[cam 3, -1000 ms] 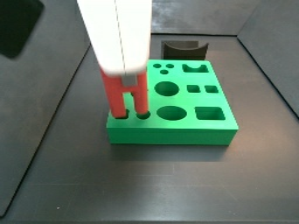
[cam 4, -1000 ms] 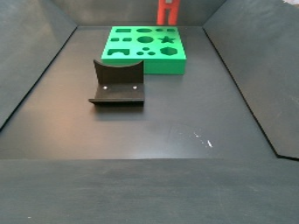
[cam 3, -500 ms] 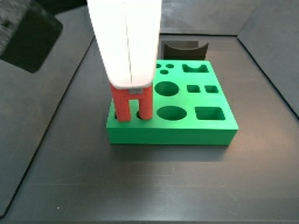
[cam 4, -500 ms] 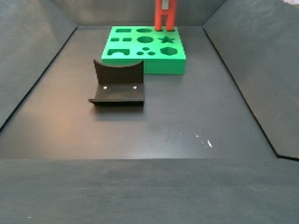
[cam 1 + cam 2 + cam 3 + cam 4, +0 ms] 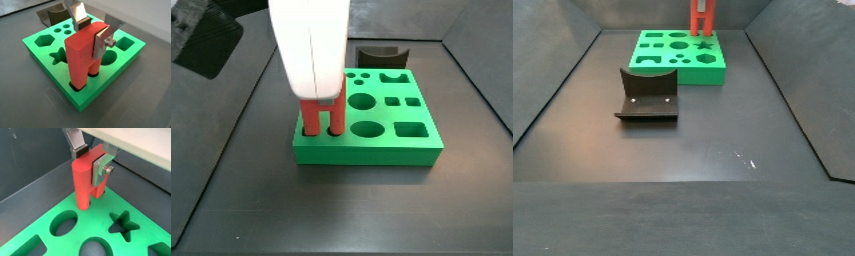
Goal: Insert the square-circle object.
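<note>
The square-circle object (image 5: 83, 57) is a tall red block with two prongs. It stands upright at a corner of the green board (image 5: 107, 86), and both prongs are just above two holes there. My gripper (image 5: 92, 32) is shut on its upper end, with one silver finger plate (image 5: 102, 42) flat on one face and the dark pad of the other finger on the opposite face. The block (image 5: 83, 178), gripper (image 5: 91, 159) and board (image 5: 90, 220) also show in a wrist view. In a side view the gripper (image 5: 318, 95) stands over the block (image 5: 321, 118) at the board's (image 5: 372, 152) near-left corner.
The dark fixture (image 5: 647, 95) stands on the floor apart from the board (image 5: 700, 77) and shows behind it in a side view (image 5: 381, 55). Several other shaped holes lie open in the board, among them a star (image 5: 123, 223). Dark walls enclose the floor.
The gripper has come down with the red block, and the prongs have come close over the holes. Almost nothing has moved in the last half second.
</note>
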